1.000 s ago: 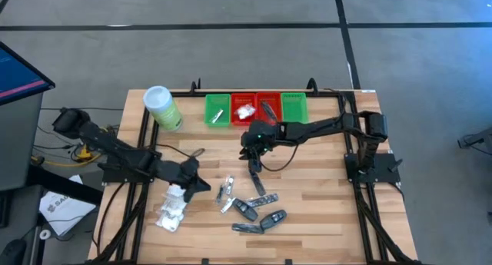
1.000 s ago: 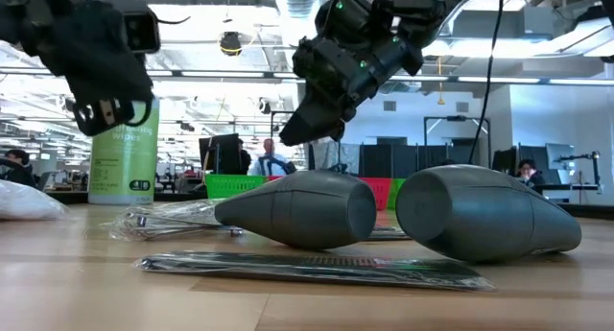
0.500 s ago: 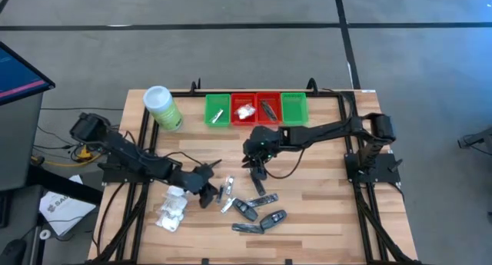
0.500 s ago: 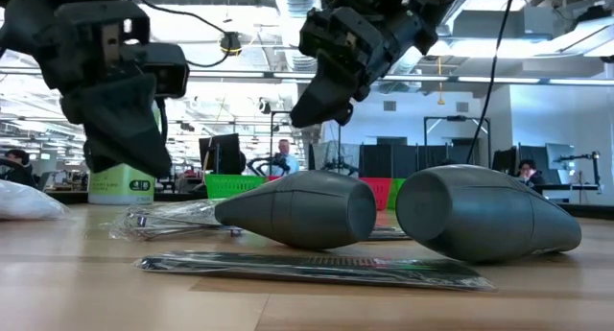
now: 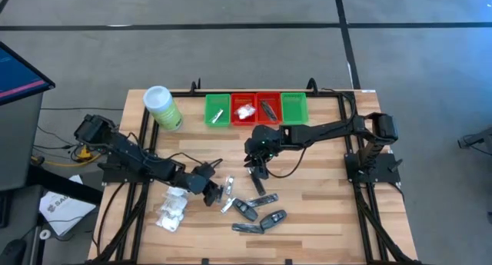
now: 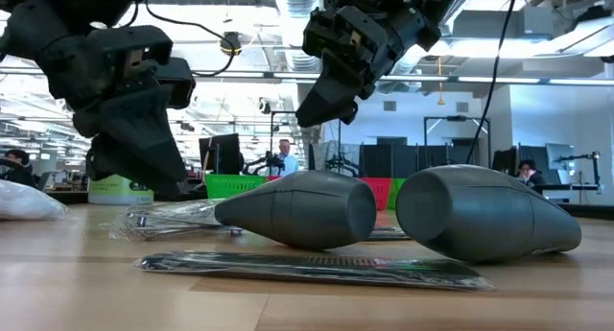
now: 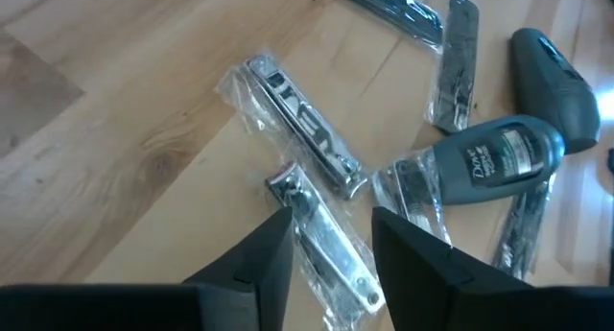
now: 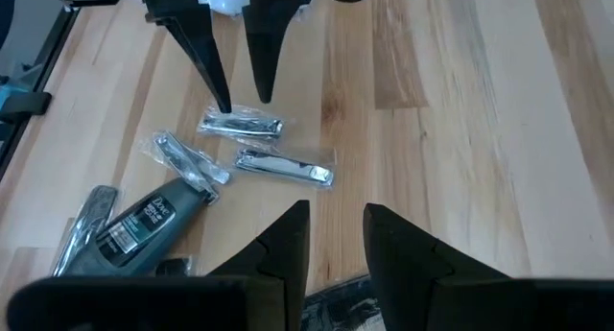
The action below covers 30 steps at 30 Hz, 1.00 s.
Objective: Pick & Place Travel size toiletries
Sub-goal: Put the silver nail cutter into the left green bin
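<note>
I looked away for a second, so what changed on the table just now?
The left tool moved from beside the white packets toward the wrapped nail clippers and opened over one. The right tool shifted slightly, empty. The toiletries and trays stayed put.

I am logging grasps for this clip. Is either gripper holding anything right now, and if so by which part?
Nothing is held. The left gripper is open above a wrapped nail clipper; the right gripper hangs empty over the table.
</note>
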Tool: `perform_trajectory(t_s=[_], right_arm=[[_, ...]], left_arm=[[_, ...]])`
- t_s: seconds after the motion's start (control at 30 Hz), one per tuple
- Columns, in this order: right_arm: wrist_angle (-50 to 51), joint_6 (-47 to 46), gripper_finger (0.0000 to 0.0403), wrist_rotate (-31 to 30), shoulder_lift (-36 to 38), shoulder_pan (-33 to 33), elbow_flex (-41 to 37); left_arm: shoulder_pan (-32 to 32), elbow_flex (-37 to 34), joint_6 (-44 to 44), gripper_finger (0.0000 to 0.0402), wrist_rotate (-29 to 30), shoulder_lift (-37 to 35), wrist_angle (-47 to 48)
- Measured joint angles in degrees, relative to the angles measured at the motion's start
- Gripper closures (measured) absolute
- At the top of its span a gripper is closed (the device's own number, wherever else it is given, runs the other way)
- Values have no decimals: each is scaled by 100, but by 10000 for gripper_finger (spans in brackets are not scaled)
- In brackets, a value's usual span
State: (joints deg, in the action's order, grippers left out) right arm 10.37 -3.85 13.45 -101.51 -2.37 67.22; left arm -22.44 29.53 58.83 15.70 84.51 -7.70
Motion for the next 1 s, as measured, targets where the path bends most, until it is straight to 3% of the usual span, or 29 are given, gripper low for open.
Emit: perform_trajectory(t_s=[0.27, 0.63, 0.73, 0.9, 1.0], right_arm=[[3, 86, 310, 0, 0, 0, 0], [2, 130, 310, -2, -4, 0, 0], [4, 138, 310, -2, -4, 0, 0], [13, 148, 310, -2, -4, 0, 0], [14, 148, 310, -2, -4, 0, 0]], left_arm=[[1, 89, 31, 274, 102, 569, -20], [1, 237, -144, 283, 188, 651, 4], [0, 242, -143, 309, 191, 702, -28], [0, 269, -132, 389, 232, 876, -136], [0, 262, -134, 397, 239, 853, -115]])
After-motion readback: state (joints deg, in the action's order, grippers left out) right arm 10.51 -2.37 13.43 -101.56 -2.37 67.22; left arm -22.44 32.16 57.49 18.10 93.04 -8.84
